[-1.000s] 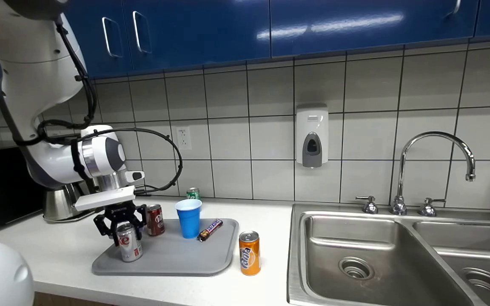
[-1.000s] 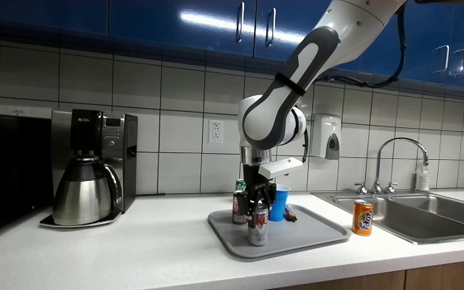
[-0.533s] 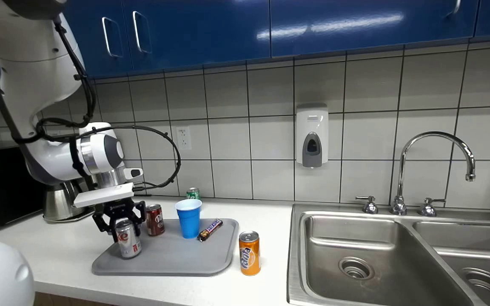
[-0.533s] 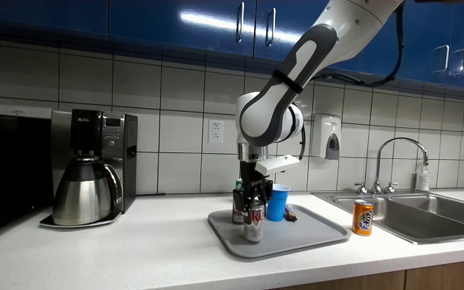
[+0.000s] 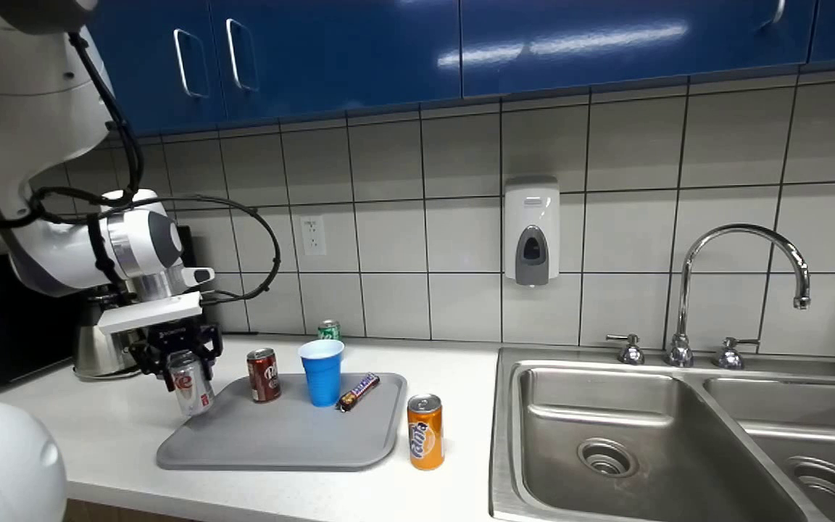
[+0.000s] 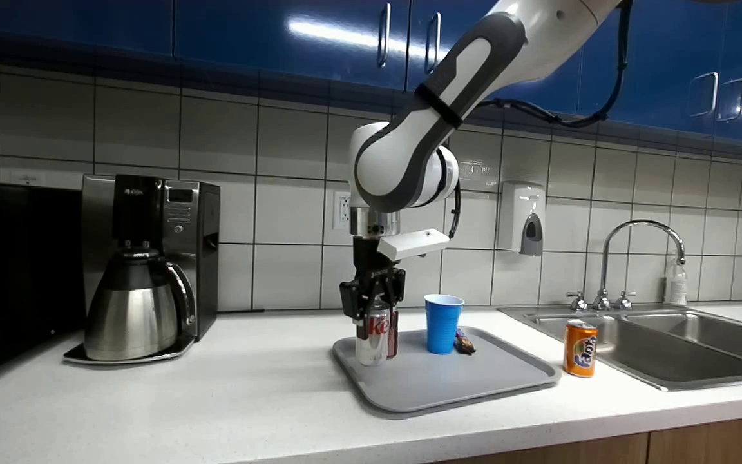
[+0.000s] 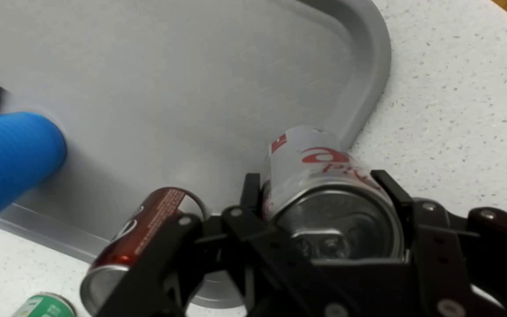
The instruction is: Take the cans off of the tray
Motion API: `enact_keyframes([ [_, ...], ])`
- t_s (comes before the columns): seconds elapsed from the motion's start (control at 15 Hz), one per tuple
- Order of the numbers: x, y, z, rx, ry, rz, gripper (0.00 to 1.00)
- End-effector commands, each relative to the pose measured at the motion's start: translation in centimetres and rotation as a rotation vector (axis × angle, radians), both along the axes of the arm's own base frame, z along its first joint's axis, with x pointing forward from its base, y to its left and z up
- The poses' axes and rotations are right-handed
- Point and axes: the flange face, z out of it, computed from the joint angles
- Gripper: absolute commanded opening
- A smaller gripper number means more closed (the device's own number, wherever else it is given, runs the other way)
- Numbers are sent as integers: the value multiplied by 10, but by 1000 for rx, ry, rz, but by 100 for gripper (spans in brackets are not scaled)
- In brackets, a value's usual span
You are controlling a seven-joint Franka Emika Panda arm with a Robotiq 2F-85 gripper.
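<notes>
My gripper (image 5: 189,375) is shut on the silver can with red marking (image 5: 194,397). It holds the can slightly tilted, raised over the left edge of the grey tray (image 5: 301,446). In the wrist view the can (image 7: 315,145) sits between both fingers (image 7: 319,187), over the tray rim. The dark red can (image 5: 264,377) stands upright on the tray near its back left corner. In an exterior view it (image 6: 393,341) is mostly hidden behind the silver can and gripper. The orange can (image 5: 425,433) stands upright on the counter, right of the tray.
A blue cup (image 5: 322,377) and a candy bar (image 5: 357,392) are on the tray. A green can (image 5: 329,330) stands behind the tray by the wall. A coffee maker (image 6: 152,264) stands on the counter at left. The steel sink (image 5: 599,435) is at right.
My gripper has lifted the silver can off the tray surface and carried it left and back, to the tray's left edge. The other cans, cup and candy bar have not moved.
</notes>
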Motion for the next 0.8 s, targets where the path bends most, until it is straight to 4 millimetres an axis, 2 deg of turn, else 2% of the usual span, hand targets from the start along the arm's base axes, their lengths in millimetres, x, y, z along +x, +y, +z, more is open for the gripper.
enact_keyframes([
  [0.0,-5,34,20,-14,-13,64,39],
  [0.33,-16,73,22,-10,-24,139,39],
  [0.53,-16,82,9,0,-3,156,39],
  [0.73,-13,82,-10,4,24,160,39],
])
